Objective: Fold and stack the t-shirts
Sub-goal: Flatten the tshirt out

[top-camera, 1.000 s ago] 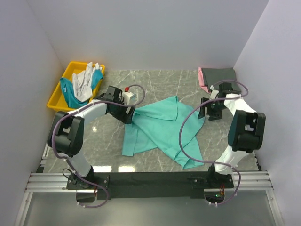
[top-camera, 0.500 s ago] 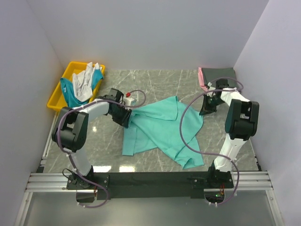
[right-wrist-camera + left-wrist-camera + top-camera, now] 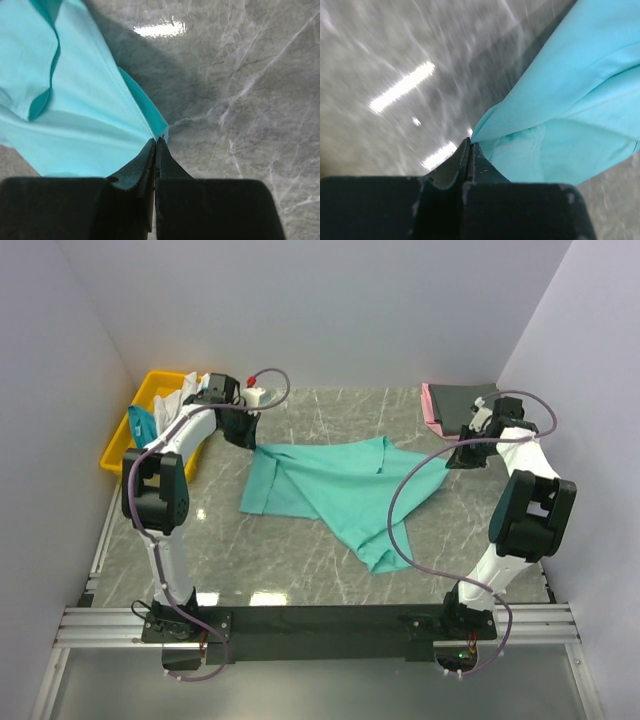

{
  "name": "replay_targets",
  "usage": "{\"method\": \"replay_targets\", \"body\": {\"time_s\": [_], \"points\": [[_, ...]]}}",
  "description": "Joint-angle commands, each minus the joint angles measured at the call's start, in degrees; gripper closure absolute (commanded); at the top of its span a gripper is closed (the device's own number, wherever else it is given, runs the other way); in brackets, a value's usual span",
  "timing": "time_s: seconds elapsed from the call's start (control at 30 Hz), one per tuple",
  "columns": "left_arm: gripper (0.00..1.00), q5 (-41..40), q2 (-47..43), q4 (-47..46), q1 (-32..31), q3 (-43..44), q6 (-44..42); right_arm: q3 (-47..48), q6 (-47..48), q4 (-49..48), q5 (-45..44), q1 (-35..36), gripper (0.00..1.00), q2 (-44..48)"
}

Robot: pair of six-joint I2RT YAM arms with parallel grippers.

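Moved apart since a second ago, stretching the sea-green t-shirt (image 3: 335,485) over the table (image 3: 300,555) right of the yellow bin (image 3: 113,452); left pincer (image 3: 470,146) and right pincer (image 3: 156,142) clamped on opposite corners

One shirt (image 3: 330,485) lay in the middle of the table (image 3: 330,415). A bin (image 3: 148,388) holding more shirts (image 3: 180,408) sat back left, and folded shirts (image 3: 462,400) sat back right.
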State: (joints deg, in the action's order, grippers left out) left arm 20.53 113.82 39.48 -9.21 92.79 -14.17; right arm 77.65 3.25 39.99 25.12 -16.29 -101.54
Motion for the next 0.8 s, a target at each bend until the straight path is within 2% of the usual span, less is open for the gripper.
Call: {"method": "replay_targets", "body": {"time_s": [0.0,0.1,0.13,0.2,0.23,0.27,0.3,0.33,0.37,0.43,0.6,0.7,0.77], "points": [[0.99,-2.86,2.98,0.95,-0.10,6.95,-2.17,2.24,0.80,-0.52,-0.43,-1.10,1.00,3.80],[0.99,-6.12,7.79,-1.08,-0.10,13.18,-2.35,4.60,0.36,-1.31,-1.83,-3.64,1.00,5.38],[1.00,-6.82,9.47,-0.38,-0.10,18.07,-2.44,5.23,0.18,-1.49,-2.01,-4.09,1.00,5.65],[0.95,-7.96,13.60,-0.28,-0.02,22.41,-1.74,6.55,-0.34,-2.19,-2.36,-5.15,1.00,6.00],[0.92,-7.79,14.23,-0.46,-0.02,25.13,-1.12,6.99,-0.26,-2.02,-2.27,-5.15,1.00,5.65],[0.78,-6.83,14.24,-0.98,-0.02,25.76,-0.94,7.69,-0.17,-1.32,-1.66,-5.24,1.00,5.21],[0.69,-6.39,13.45,-1.77,-0.02,25.77,-0.42,7.87,-0.26,-1.05,-1.05,-5.24,1.00,4.86],[0.61,-5.78,12.31,-2.82,-0.02,23.77,0.45,7.96,-0.52,-0.79,-0.69,-5.24,1.00,4.16],[0.49,-4.72,10.82,-5.18,-0.10,22.10,0.81,7.70,-0.70,-0.70,-0.08,-5.15,1.00,3.89],[0.41,-1.48,4.94,-8.27,-0.28,14.64,1.69,7.08,-1.22,-1.14,0.10,-5.15,1.00,3.36],[0.43,2.75,-6.13,-13.10,-6.24,-0.75,-1.11,6.03,-1.84,-1.84,-0.25,-5.24,1.00,2.92],[0.43,1.88,-7.73,-15.57,-11.34,-10.06,-2.26,6.46,-1.93,-1.58,-0.51,-5.15,1.00,3.01],[0.41,0.13,-7.30,-16.45,-14.58,-11.93,-3.14,6.73,-1.66,-0.79,-0.43,-5.24,1.00,3.19]]}}
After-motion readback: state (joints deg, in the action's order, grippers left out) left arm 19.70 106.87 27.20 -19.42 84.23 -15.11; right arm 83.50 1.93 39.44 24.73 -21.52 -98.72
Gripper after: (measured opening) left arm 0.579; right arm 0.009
